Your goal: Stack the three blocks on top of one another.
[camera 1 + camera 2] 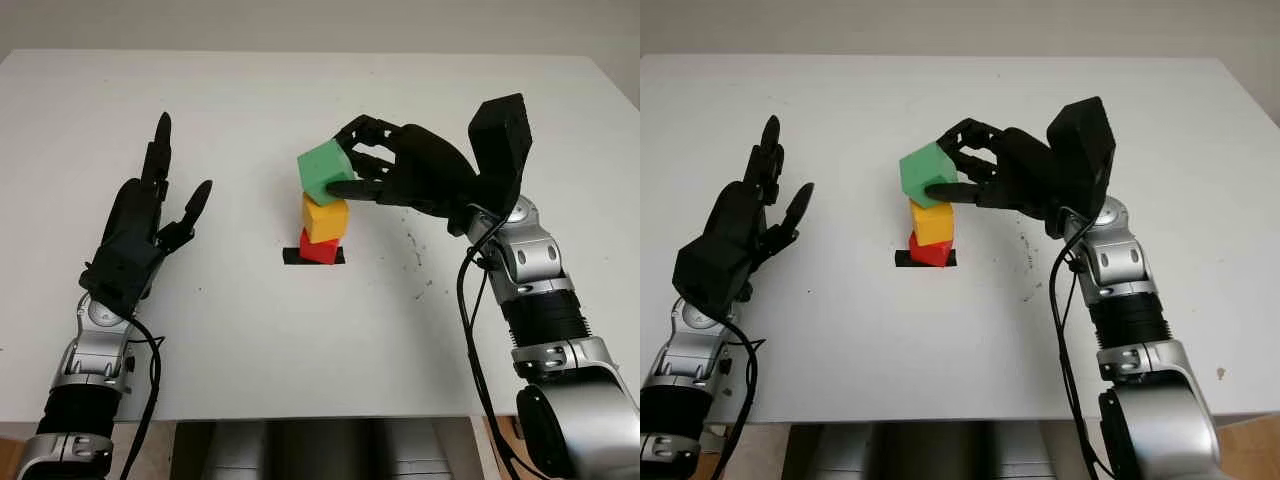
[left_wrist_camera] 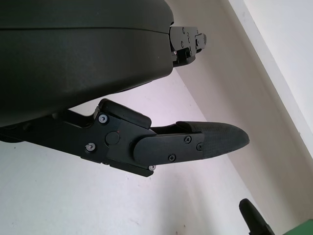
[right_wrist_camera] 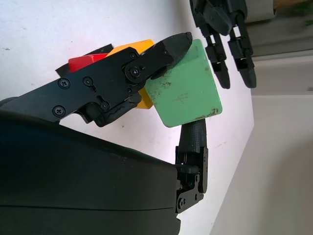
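Note:
A red block [image 1: 318,247] sits on a black mark [image 1: 293,257] near the table's middle, with a yellow block [image 1: 325,217] stacked on it. My right hand [image 1: 372,168] is shut on a green block [image 1: 325,170], holding it tilted just above the yellow block, touching or nearly touching its top. In the right wrist view the green block [image 3: 185,91] is pinched between thumb and fingers, with the yellow block [image 3: 143,100] and red block [image 3: 84,62] behind it. My left hand [image 1: 150,215] is open, raised over the table's left side, away from the stack.
The white table [image 1: 250,340] stretches wide around the stack; its front edge runs along the bottom. Small dark specks [image 1: 415,250] mark the surface right of the stack. My right forearm [image 1: 535,290] comes up from the bottom right.

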Robot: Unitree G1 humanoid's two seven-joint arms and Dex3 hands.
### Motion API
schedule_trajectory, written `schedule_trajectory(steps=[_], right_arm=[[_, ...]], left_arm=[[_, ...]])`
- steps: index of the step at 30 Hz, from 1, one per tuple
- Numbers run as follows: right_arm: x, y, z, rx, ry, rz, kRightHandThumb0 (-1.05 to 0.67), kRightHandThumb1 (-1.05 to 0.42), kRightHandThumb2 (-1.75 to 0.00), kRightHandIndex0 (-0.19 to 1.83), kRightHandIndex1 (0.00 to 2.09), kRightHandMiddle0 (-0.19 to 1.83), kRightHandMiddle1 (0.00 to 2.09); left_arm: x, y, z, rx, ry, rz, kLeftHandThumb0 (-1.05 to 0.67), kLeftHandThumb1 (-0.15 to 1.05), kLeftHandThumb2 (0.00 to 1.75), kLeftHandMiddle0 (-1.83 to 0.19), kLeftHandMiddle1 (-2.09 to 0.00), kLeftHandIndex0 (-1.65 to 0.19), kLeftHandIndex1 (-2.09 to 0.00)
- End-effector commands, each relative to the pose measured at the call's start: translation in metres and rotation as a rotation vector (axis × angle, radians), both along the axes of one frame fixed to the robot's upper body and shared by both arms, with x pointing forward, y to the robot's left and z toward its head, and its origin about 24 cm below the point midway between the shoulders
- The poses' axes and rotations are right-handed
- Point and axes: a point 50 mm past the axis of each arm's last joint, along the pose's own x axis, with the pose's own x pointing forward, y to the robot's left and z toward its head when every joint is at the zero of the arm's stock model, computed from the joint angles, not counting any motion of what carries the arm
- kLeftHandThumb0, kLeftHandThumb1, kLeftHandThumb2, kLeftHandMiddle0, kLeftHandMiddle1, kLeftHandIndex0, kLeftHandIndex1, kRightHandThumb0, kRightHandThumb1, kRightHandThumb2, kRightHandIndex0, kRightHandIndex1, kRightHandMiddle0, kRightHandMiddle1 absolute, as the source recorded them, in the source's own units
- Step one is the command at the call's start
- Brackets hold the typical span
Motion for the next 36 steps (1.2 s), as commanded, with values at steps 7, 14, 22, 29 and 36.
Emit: schedule_trajectory(steps=[7,14,22,29,36], right_arm=[[0.001,-0.005,0.004,-0.021,-0.012,-0.008,-0.49,-0.97,-0.05,0.21,0.06,0.23,1.91],[-0.001,-0.010,0.009,-0.067,-0.027,-0.033,-0.48,-0.97,-0.05,0.20,0.05,0.21,1.85],[-0.004,-0.013,0.010,-0.096,-0.032,-0.048,-0.46,-0.97,-0.05,0.20,0.05,0.19,1.81],[-0.005,-0.012,0.008,-0.117,-0.020,-0.049,-0.46,-0.96,-0.05,0.22,0.06,0.20,1.76],[-0.005,-0.010,0.006,-0.136,-0.027,-0.032,-0.48,-0.95,-0.05,0.23,0.06,0.24,1.71]], left_arm=[[-0.002,0.002,0.004,0.028,-0.022,0.007,-0.74,1.05,0.49,0.05,-0.06,0.09,-0.06],[-0.001,0.002,0.004,0.025,-0.018,0.007,-0.74,1.05,0.49,0.05,-0.05,0.09,-0.06],[-0.002,0.001,0.003,0.020,-0.009,0.006,-0.76,1.05,0.49,0.06,-0.05,0.11,-0.05],[-0.003,0.001,0.002,0.000,-0.004,-0.008,-0.75,1.05,0.49,0.08,-0.05,0.13,-0.04],[-0.003,0.002,0.001,0.010,-0.003,-0.004,-0.75,1.05,0.49,0.08,-0.05,0.13,-0.05]])
